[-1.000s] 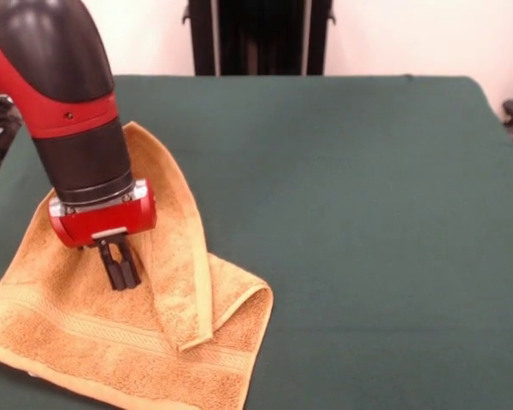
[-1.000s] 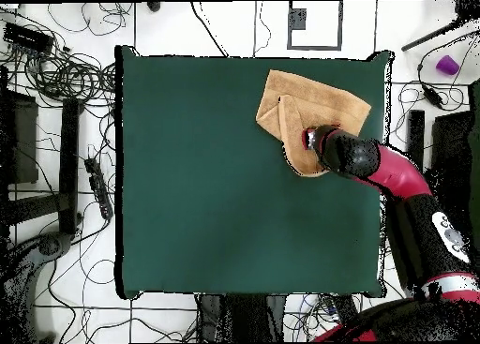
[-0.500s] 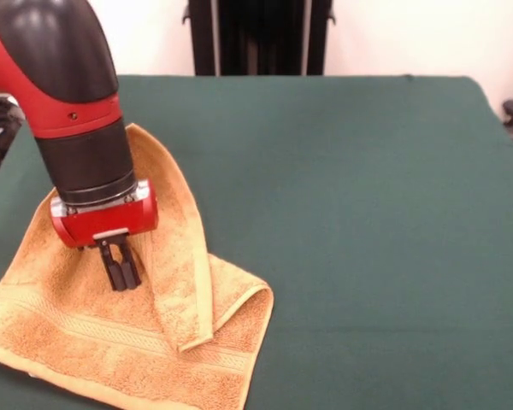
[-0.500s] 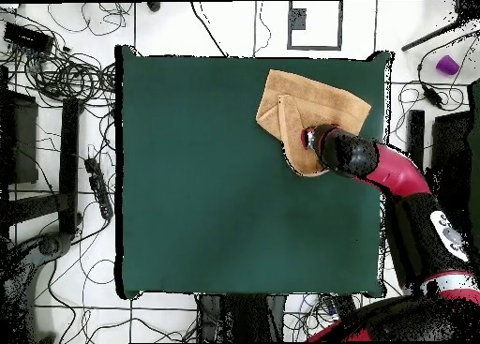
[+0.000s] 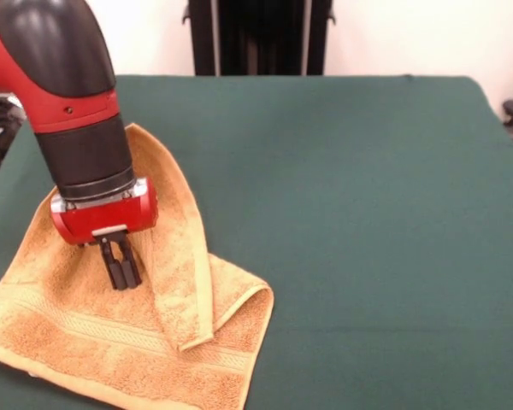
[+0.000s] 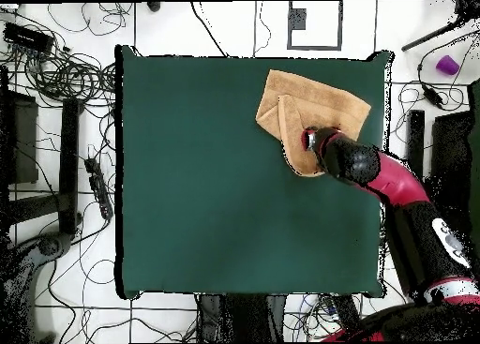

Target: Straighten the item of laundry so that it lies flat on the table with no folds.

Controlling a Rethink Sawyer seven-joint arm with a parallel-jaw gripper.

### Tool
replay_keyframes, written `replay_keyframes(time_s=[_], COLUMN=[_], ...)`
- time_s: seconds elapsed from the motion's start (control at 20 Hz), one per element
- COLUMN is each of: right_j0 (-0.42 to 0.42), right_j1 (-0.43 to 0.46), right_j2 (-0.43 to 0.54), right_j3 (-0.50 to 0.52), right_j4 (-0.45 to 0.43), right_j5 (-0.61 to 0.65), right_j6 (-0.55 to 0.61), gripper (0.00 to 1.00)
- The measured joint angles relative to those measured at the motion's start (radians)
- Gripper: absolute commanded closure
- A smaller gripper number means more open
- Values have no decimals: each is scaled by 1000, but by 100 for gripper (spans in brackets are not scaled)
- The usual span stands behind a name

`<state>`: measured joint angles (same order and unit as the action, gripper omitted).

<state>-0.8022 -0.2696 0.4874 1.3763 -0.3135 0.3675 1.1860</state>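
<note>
Table (image 5: 368, 213): big, covered in dark green cloth; most of it lies bare beside the towel.
Arm (image 5: 68, 94): red and black, reaching down over the towel's middle.
Towel (image 5: 111, 342): golden-orange terry, at one corner area of the table; in the overhead view it sits close to two table edges. One long flap is folded over onto the towel, running from its far tip to a point near the woven band, so it is not flat.
Claw (image 5: 122, 275): directly above the towel, just beside the folded flap; its two dark fingers are pressed together, tips at the cloth, holding nothing visible.
Writing: none readable.
</note>
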Motion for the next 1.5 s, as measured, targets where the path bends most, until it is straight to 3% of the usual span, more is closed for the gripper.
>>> replay_keyframes(time_s=[0.3, 0.9, 1.5], right_j0=[24, 210, 184], right_j1=[-14, -45, -65], right_j2=[-35, -262, -272], right_j3=[35, 114, 235], right_j4=[0, 32, 35], right_j5=[-94, -441, -566], right_j6=[0, 61, 85], gripper=[100, 100, 100])
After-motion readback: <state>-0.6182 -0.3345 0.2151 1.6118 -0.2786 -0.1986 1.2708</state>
